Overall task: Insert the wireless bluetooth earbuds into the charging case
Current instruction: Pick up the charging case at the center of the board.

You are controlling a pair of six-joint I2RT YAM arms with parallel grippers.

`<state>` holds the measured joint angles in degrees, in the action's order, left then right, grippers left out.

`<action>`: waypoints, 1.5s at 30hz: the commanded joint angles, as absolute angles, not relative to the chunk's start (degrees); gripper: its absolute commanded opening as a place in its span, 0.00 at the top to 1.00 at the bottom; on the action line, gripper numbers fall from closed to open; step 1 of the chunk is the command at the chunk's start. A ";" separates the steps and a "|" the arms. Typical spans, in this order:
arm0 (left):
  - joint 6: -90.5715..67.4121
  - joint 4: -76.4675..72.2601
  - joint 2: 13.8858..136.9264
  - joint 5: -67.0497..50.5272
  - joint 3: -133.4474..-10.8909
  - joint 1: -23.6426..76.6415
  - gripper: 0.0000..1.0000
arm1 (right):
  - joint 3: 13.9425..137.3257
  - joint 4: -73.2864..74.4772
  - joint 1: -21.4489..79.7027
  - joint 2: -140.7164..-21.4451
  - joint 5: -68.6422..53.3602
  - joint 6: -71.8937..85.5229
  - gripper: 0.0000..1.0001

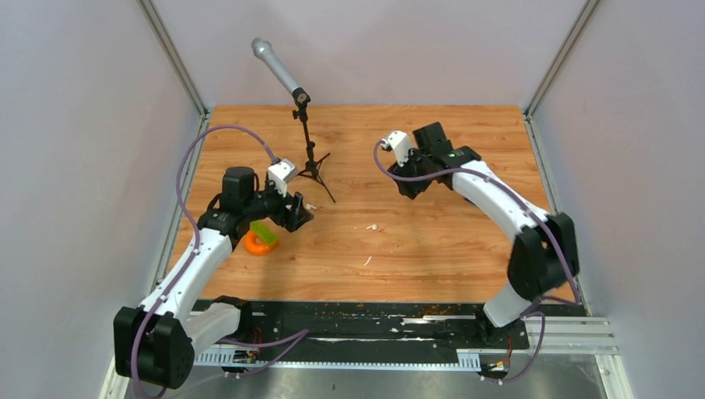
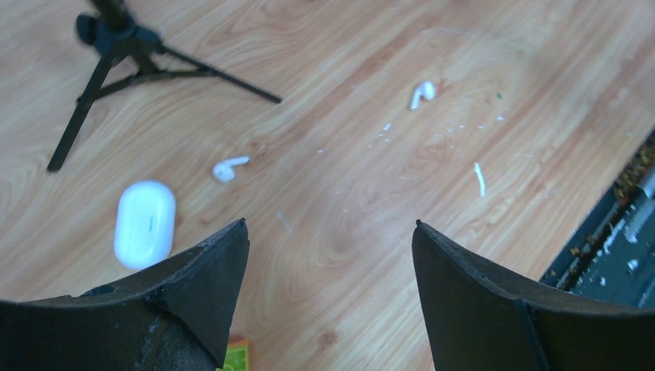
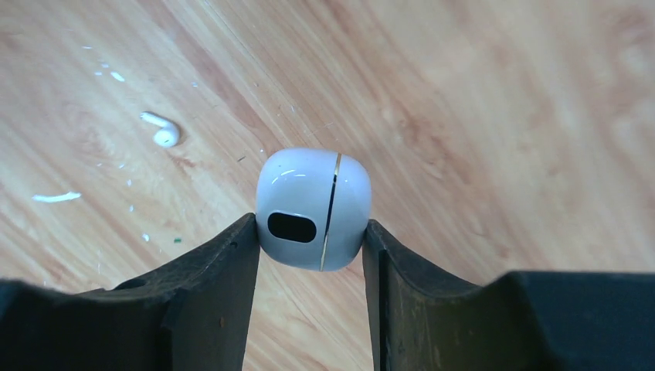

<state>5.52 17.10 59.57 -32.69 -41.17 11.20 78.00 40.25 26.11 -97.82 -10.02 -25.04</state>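
A white oval pebble lies on the wood just left of my left gripper's left finger; in the top view the left gripper hides it. One earbud lies just beyond the pebble. The other earbud lies farther off, and it also shows in the right wrist view and the top view. My left gripper is open and empty, well above the table. My right gripper is shut on the charging case, a white rounded square with a dark centre and holds it above the wood.
A microphone on a black tripod stands at the back, left of centre. An orange and green object sits beside the left arm. A thin white sliver and small white crumbs lie mid-table. A black strip runs along the near edge.
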 commanded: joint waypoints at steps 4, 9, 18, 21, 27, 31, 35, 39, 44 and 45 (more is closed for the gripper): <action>15.67 17.33 59.37 -41.76 -48.59 17.33 0.16 | 68.68 34.52 27.07 -76.08 -15.86 -39.98 0.78; 14.56 12.14 63.67 -41.12 -50.90 21.79 0.17 | 63.02 28.30 28.90 -67.31 -19.45 -46.58 0.78; 0.69 -2.60 68.99 -40.95 -55.44 26.54 0.23 | 63.25 26.16 37.08 -66.01 -19.86 -56.65 0.79; -4.85 -5.68 70.13 -40.89 -55.49 26.75 0.27 | 61.32 19.75 39.21 -65.52 -17.79 -58.79 0.78; -5.83 -7.92 70.11 -42.43 -54.96 27.25 0.24 | 62.53 17.17 41.75 -68.05 -17.13 -62.54 0.78; -5.28 -7.08 70.85 -44.05 -55.94 27.25 0.19 | 64.00 15.93 43.03 -70.02 -16.47 -62.96 0.78; -5.86 -7.86 72.28 -45.90 -57.07 27.22 0.16 | 64.71 15.16 43.62 -71.77 -15.04 -64.12 0.78; -6.40 -6.13 74.86 -46.84 -59.85 27.25 0.17 | 65.09 14.65 43.86 -72.51 -14.48 -64.12 0.78; -9.53 -8.27 78.04 -49.64 -61.86 27.24 0.25 | 64.13 11.35 44.48 -72.34 -13.64 -63.83 0.78; -9.82 -8.26 78.72 -50.27 -62.36 27.22 0.26 | 63.85 10.56 44.54 -72.28 -13.33 -63.83 0.78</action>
